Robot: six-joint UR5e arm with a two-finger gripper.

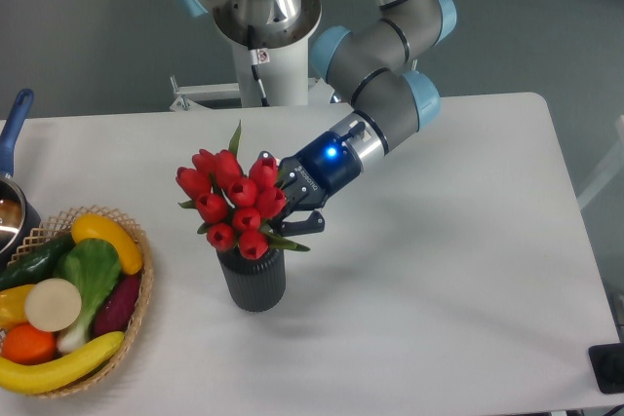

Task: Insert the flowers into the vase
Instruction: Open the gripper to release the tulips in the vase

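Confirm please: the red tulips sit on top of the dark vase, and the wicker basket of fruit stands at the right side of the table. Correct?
Not quite. The camera view shows the wicker basket at the left side; the tulips do sit on the vase.

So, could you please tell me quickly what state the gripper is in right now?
Gripper: at the right side of the red tulip bunch sitting in the dark ribbed vase; open or shut cannot be told.

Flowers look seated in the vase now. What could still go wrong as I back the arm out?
1. The gripper sits tight against the flowers; whether its fingers have let go is unclear, so retreating might drag the bunch out.
2. The vase is small and the bunch is wider, so a sideways tug could tip it toward the wicker basket.
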